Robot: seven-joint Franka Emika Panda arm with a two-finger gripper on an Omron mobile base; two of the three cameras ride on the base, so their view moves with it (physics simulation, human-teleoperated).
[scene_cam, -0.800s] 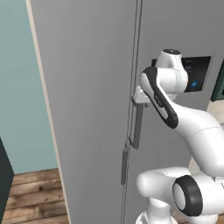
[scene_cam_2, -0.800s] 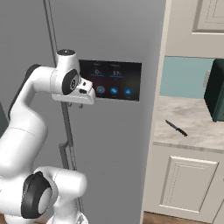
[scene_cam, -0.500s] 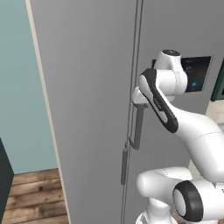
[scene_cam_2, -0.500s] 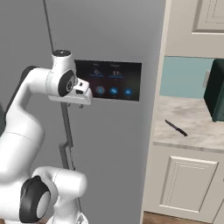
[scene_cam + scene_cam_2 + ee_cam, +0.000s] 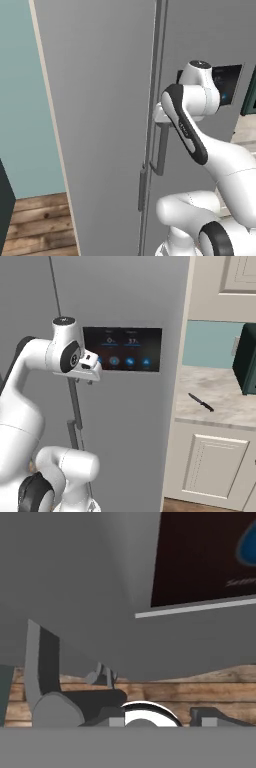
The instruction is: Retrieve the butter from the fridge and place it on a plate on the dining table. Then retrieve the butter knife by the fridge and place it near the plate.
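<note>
I've got the gripper [image 5: 90,381] up against the fridge [image 5: 100,100] handle [image 5: 161,150], but I can't tell whether the jaws have closed on it. The butter must be inside; the butter knife [image 5: 201,402] lies on the counter [image 5: 220,401] beside the fridge. If the grip is loose, a pull could slip off the bar.

- fridge [image 5: 100,125]: smooth matt grey metal look
- fridge panel [image 5: 122,348]: dark, glossy
- bench [image 5: 220,398]: pale marbled stone
- floor [image 5: 37,222]: wood planks
- knife [image 5: 201,402]: dark, matt
</note>
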